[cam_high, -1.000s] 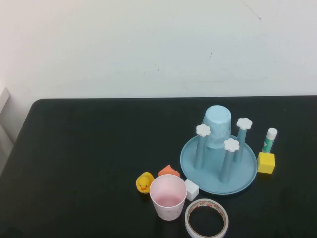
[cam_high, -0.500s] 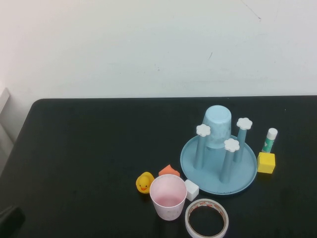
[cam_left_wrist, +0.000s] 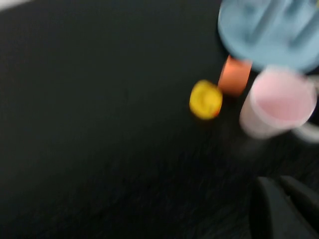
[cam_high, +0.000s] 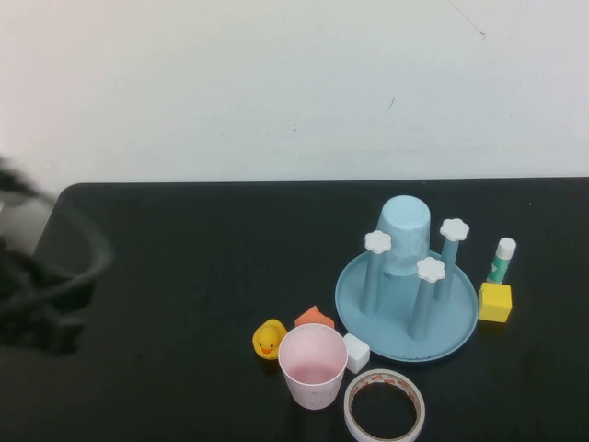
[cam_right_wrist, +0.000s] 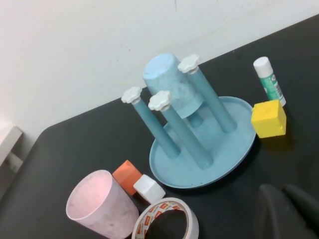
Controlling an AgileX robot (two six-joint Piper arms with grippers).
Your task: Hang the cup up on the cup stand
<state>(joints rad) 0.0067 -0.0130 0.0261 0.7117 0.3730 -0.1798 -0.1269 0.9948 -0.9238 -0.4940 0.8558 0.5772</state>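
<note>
The pale pink cup [cam_high: 313, 366] stands upright, mouth up, near the table's front edge; it also shows in the left wrist view [cam_left_wrist: 279, 102] and the right wrist view [cam_right_wrist: 102, 204]. The cup stand [cam_high: 386, 324] is just behind it to the right, a light blue tray with upright pegs and white flower caps [cam_right_wrist: 199, 174]. A light blue cup [cam_high: 403, 235] hangs upside down on its back peg. My left gripper [cam_left_wrist: 281, 199] is shut and empty, far left of the cup; its arm is a dark blur [cam_high: 46, 299]. My right gripper [cam_right_wrist: 286, 204] is shut and empty, well short of the stand, out of the high view.
A yellow duck [cam_high: 269, 339], an orange block [cam_high: 314, 318] and a white cube [cam_high: 355, 352] crowd round the pink cup. A tape roll [cam_high: 384, 405] lies at the front. A yellow cube [cam_high: 494, 302] and a glue stick [cam_high: 502, 260] stand right of the stand.
My left arm has swung into the high view at the left edge, from the bottom-left corner upward. The cups and stand have not moved.
</note>
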